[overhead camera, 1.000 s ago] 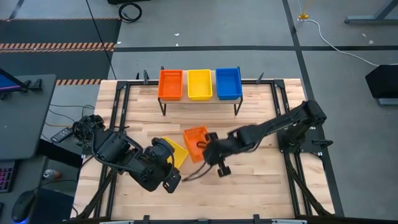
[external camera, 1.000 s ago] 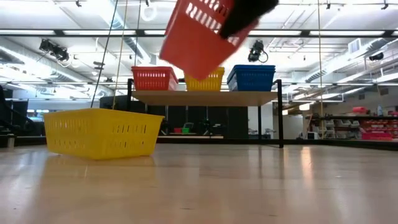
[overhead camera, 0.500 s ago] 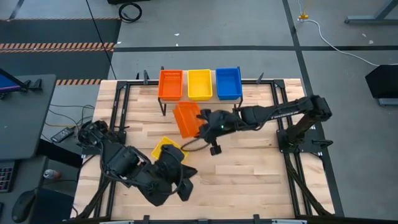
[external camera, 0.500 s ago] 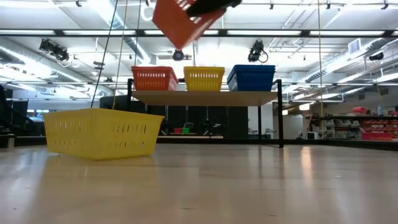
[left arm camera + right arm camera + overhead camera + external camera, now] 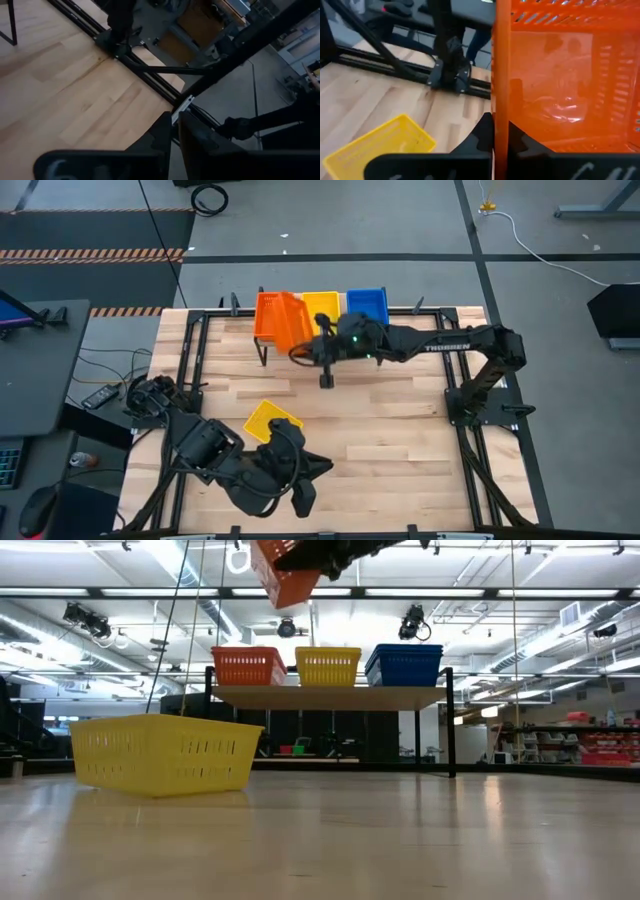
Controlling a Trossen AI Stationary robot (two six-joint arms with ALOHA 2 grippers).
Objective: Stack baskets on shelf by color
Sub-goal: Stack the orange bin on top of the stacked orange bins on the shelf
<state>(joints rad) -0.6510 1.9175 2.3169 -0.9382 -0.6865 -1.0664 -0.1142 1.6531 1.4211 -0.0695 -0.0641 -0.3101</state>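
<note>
My right fingers [image 5: 494, 131], clamped on the tilted orange basket [image 5: 283, 320], should level it squarely over the shelf's [image 5: 330, 695] orange one at ten o'clock.

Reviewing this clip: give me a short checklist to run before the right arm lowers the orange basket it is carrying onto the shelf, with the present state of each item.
1. Grip: right gripper is shut on the rim of the carried orange basket. Ok.
2. Target: an orange basket already sits at the shelf's orange end. Ok.
3. Alignment: carried basket hangs tilted above the target, not square to it. Not ok.
4. Neighbours: yellow shelf basket and blue shelf basket stand beside the target; clearance cannot tell.
5. Left gripper is shut, empty, at the table's near edge, away from the shelf. Ok.
6. Yellow basket on the table lies clear of the path. Ok.
</note>
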